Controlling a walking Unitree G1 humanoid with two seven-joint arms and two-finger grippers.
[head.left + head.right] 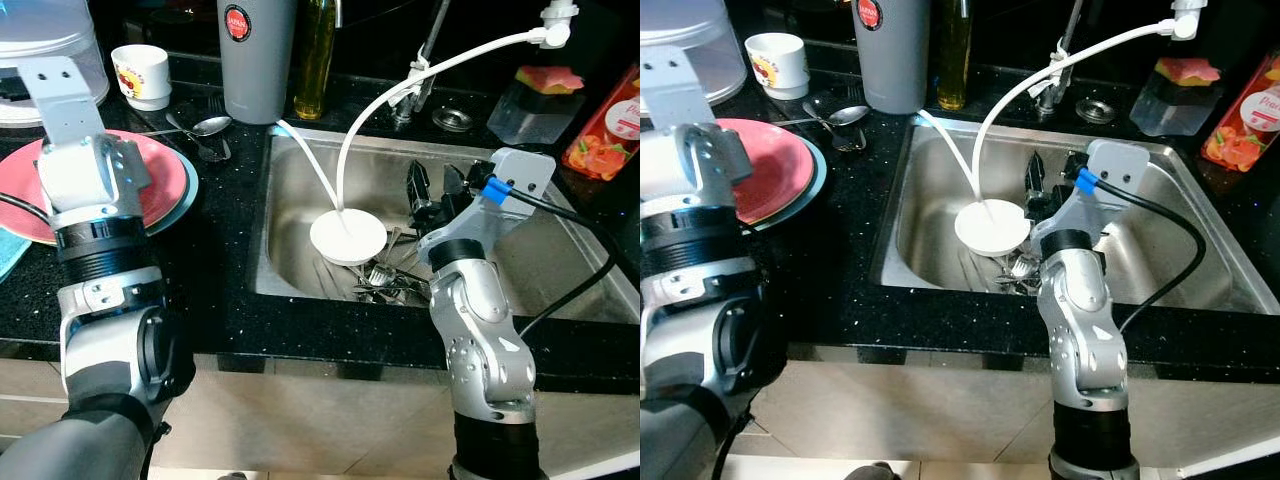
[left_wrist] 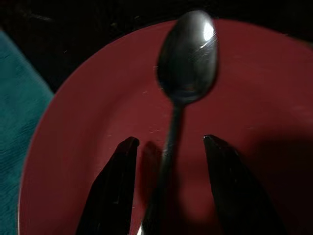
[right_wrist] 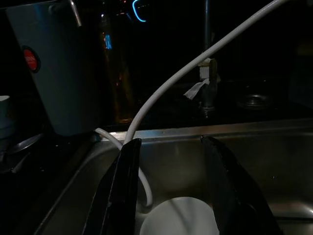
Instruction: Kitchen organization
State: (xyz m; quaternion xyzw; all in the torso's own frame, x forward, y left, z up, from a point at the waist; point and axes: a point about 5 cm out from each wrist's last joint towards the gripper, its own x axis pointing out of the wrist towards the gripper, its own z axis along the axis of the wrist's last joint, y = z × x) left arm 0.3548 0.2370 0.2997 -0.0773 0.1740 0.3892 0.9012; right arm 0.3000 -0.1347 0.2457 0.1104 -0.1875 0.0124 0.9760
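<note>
A metal spoon point(image 2: 187, 58) lies over a red plate point(image 2: 264, 98), its handle running between the spread fingers of my left gripper point(image 2: 166, 142), which is open and not pinching it. From the head, that plate point(image 1: 165, 180) sits on the black counter at the left, with my left wrist above it. My right gripper point(image 1: 437, 190) hangs open over the steel sink point(image 1: 300, 215), nothing between its fingers point(image 3: 127, 186). Below it lie a white round dish point(image 1: 348, 237) and a heap of cutlery point(image 1: 385, 285).
A grey canister point(image 1: 258, 60), an oil bottle point(image 1: 314, 60), a white mug point(image 1: 142, 75) and loose spoons point(image 1: 205, 128) stand behind the plate. Two white hoses point(image 1: 400, 95) arc into the sink. A sponge tub point(image 1: 535, 100) and a red bottle point(image 1: 605, 125) are at the right.
</note>
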